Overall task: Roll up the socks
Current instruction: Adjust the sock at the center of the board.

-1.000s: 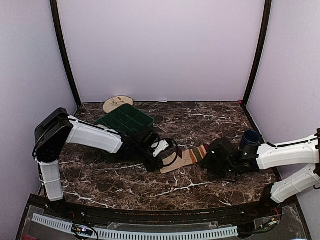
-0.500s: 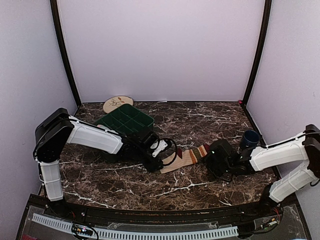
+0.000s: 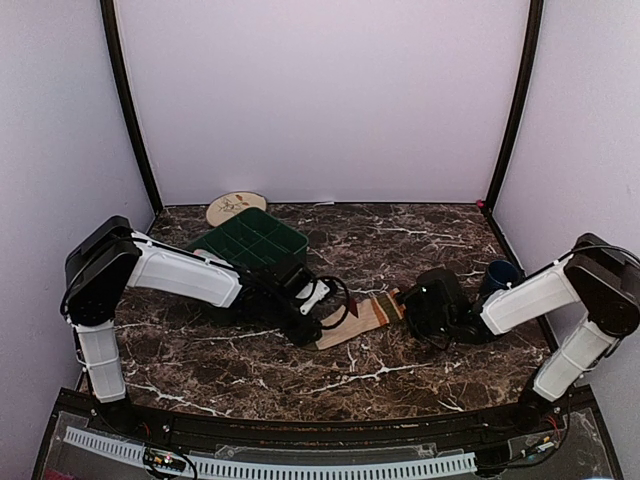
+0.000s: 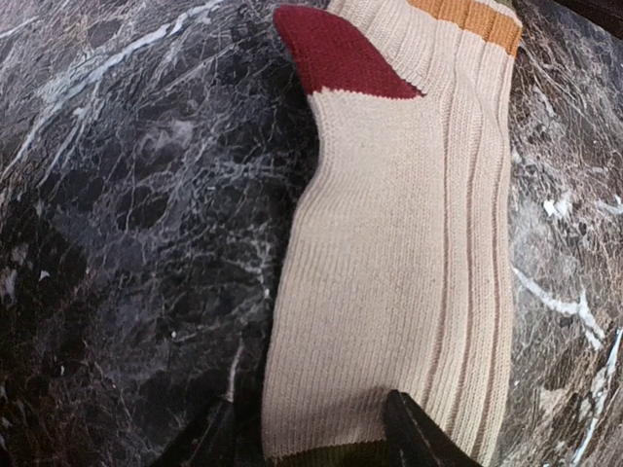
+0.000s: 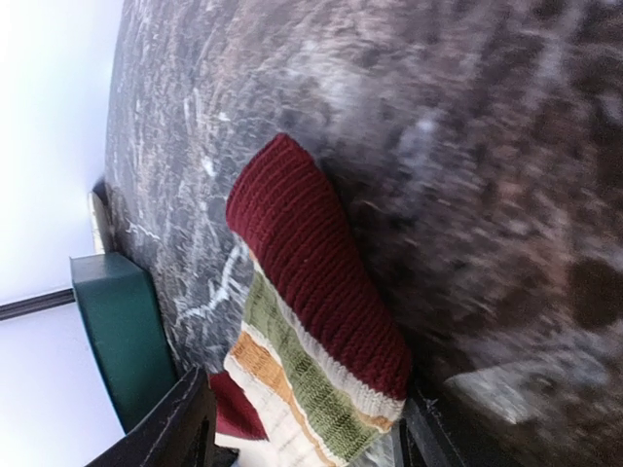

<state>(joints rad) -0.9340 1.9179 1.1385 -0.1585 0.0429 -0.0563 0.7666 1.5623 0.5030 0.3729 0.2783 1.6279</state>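
Now your right jaws straddle the striped cuff (image 5: 311,321) of the tan sock (image 4: 389,243); your left jaws straddle its toe end on the counter (image 3: 400,240), grip unclear.

Sock (image 3: 362,320) on table (image 3: 400,240) centre; tray (image 3: 250,238) behind-left; plate (image 3: 236,208) behind tray; cup (image 3: 500,275) right.

The dark marble table (image 3: 400,240) bears a tan sock (image 3: 362,318), green tray (image 3: 250,240), round plate (image 3: 236,208), blue cup (image 3: 500,275).
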